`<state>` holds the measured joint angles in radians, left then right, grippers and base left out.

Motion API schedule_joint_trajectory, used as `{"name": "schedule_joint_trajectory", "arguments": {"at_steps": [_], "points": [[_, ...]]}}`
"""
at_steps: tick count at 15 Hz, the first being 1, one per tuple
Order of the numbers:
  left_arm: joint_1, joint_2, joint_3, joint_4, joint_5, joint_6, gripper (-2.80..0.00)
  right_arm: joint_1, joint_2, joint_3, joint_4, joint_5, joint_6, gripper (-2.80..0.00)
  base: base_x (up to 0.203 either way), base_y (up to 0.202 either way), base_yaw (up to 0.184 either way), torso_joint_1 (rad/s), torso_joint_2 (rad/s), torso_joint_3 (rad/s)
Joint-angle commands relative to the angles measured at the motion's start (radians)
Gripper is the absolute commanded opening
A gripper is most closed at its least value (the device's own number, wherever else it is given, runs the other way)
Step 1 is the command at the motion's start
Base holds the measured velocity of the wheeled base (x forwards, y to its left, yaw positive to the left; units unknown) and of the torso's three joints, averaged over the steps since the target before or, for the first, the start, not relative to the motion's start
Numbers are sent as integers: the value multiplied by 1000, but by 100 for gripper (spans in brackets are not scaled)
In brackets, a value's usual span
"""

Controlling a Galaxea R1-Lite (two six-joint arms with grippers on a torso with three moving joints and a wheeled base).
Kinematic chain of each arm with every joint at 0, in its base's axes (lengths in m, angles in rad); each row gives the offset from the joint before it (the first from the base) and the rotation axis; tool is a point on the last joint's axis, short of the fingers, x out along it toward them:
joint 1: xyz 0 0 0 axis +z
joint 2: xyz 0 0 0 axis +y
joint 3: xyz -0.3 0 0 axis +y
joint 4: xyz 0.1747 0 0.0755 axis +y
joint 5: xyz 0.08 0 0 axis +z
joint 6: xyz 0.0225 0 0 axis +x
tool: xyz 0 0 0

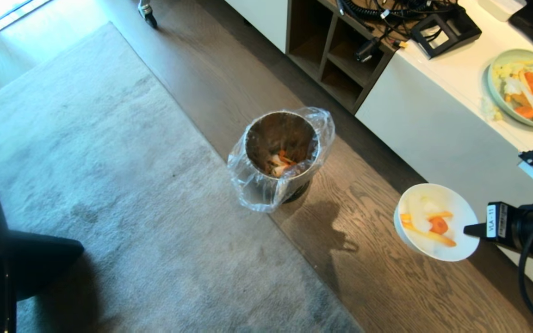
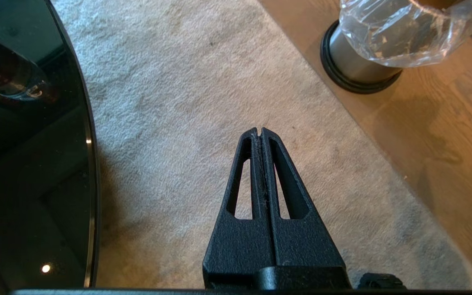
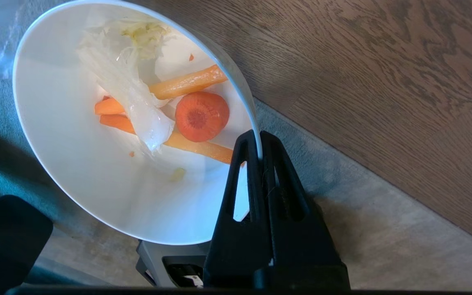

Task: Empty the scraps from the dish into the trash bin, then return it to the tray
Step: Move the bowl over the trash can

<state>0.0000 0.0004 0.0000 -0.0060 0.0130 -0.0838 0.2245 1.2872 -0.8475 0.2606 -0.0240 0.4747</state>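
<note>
- Wood-plank flooring (image 1: 377,259) runs beside a grey rug (image 1: 109,185), with a white counter (image 1: 437,115) along the far side.
- On that counter sits a pale green plate (image 1: 525,88) heaped with orange and pale vegetable pieces.
- The right gripper (image 3: 259,141) has its jaws pinched on the rim of the dish (image 3: 96,172), one finger inside the wall and one outside.
- The dish (image 1: 435,222) hangs over the wood floor, tilted, extending out beyond the jaw tips.
- The scraps (image 3: 178,110) lie inside it just past the fingertips: a round carrot slice, orange strips and a pale leafy piece.
- The trash bin (image 1: 280,157) stands on the floor at the rug's edge, well apart from the right jaws, its clear liner folded over the rim and some scraps already at the bottom.
- The left gripper (image 2: 259,133) hangs above the rug with jaws pressed together, empty; the bin's dark base ring (image 2: 342,78) sits ahead and off to one side of its tips.
</note>
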Motion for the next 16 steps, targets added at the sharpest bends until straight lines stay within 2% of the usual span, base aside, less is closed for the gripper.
{"name": "schedule_joint_trajectory", "arguments": {"at_steps": [1, 8, 16], "points": [[0, 0, 0, 0, 1, -1, -280, 1, 0, -24, 5, -1, 2, -280, 0, 0, 0, 2, 0, -193], [0, 0, 0, 1, 1, -1, -280, 1, -3, -107, 15, -4, 1, -280, 0, 0, 0, 3, 4, -197], [0, 0, 0, 1, 1, -1, -280, 0, -14, -116, 13, -10, 0, -280, 0, 0, 0, 3, 1, -188]]}}
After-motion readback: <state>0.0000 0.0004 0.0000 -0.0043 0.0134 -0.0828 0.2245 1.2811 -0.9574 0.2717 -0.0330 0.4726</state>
